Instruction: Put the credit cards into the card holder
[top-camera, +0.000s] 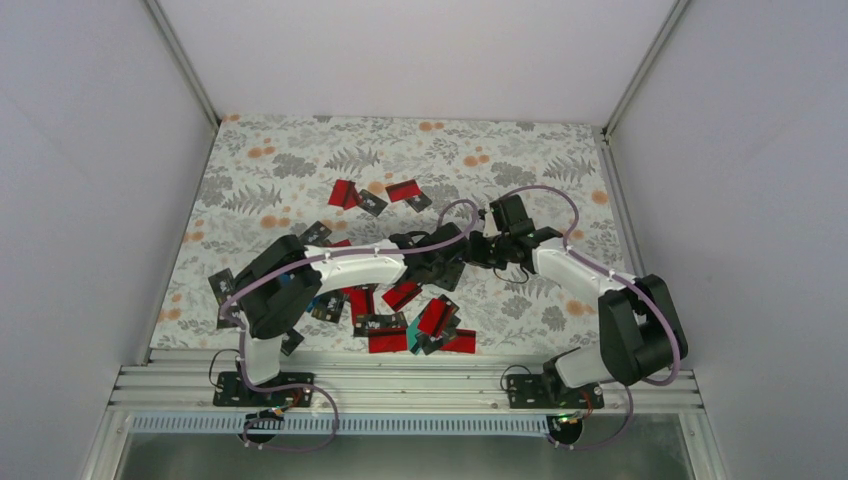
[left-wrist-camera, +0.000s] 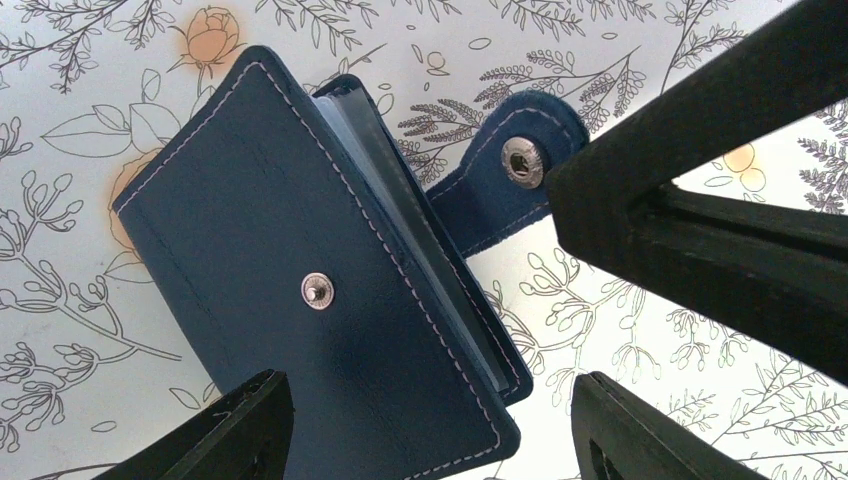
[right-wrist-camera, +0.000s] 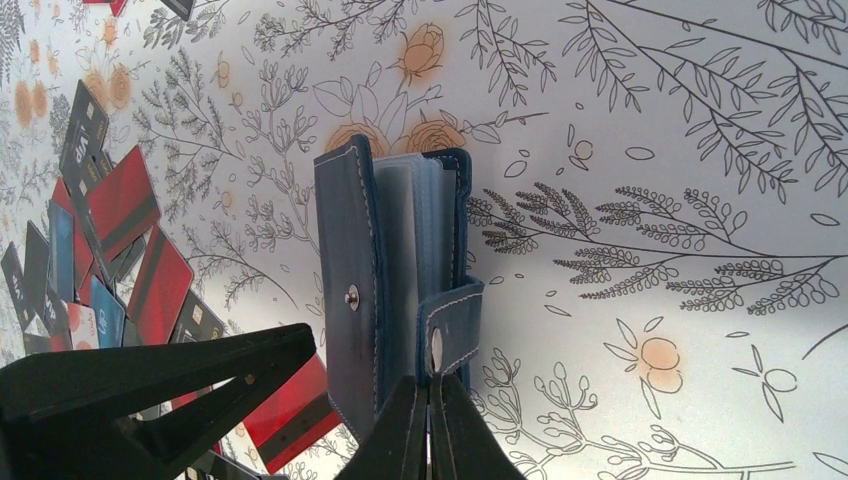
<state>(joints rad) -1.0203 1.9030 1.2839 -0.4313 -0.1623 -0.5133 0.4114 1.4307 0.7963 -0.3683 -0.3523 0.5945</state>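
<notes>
Lowest in the top view, most of the credit cards (top-camera: 410, 315) lie in a loose heap on the flowered table (top-camera: 300, 160), some red with a black stripe and others black, a few teal or blue among them. None is in either hand.

Just above that heap, at mid-frame, both hands meet at the card holder (left-wrist-camera: 300, 300). The left hand (left-wrist-camera: 432, 385) is the better placed. Its fingers stand well apart and flank the holder's lower right corner at the bottom of the left wrist view, touching nothing. The holder's long axis there runs from upper left to lower right, so it lies slantwise across the gap rather than square to it.

The right hand (right-wrist-camera: 430, 385) has its fingers pressed together, with the tips at the end of the snap tab (left-wrist-camera: 500, 175). Whether they pinch the tab cannot be told.

The holder is dark navy with pale stitching. It is unsnapped and ajar, with lighter blue sleeves (right-wrist-camera: 410, 220) showing between its covers.

Farther up the top view lie a few more red cards.
</notes>
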